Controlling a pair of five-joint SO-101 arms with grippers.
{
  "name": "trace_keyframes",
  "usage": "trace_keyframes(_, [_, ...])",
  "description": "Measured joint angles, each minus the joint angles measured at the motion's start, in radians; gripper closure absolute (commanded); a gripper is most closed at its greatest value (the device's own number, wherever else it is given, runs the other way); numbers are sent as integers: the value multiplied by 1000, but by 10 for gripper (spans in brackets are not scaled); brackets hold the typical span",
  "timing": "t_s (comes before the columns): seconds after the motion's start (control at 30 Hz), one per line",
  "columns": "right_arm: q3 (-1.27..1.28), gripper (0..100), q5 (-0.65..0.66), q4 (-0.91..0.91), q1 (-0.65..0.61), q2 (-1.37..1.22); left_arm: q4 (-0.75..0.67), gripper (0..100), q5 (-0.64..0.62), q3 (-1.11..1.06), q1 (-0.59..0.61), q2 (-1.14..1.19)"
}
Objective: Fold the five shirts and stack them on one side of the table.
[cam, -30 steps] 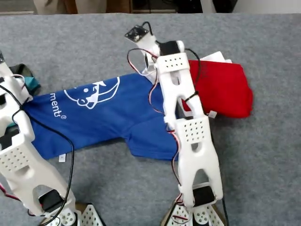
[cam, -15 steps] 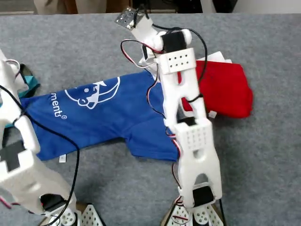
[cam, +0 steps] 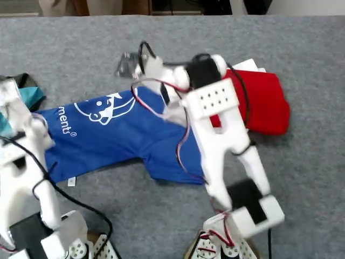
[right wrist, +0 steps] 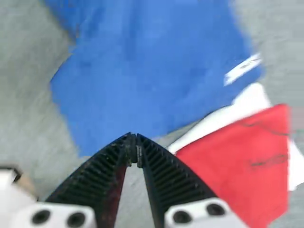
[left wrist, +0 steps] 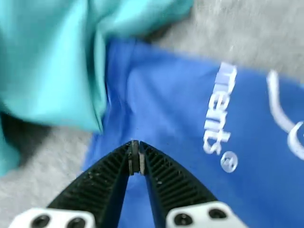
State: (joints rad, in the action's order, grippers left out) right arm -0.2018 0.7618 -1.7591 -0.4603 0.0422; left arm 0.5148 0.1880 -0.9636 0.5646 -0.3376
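Blue shirt (cam: 124, 137) stretched left-to-right across table (cam: 302, 178), left claw (left wrist: 134, 161) closed, right claw (right wrist: 133, 151) closed

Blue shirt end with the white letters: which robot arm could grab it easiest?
Probably the left. The left tool, shut, sits over that end of the blue shirt beside the teal shirt. The right tool, also shut, is over the other end by the red shirt.

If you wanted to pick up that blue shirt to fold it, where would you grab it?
The blue shirt lies flat and spread on the table, so only its edges offer cloth to pinch. Likely best is a corner of the end beside the teal shirt, pinched from above. That end lies right under the left hand.
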Motion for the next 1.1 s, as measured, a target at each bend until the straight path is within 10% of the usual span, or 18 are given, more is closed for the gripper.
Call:
trace_keyframes(0.53, [1160,792,92,482,-187,552,-140,979,-77,-133,49,-60])
trace_keyframes(1.1, [1264,796,34,833,-236,342,-149,979,-83,-133,37,-60])
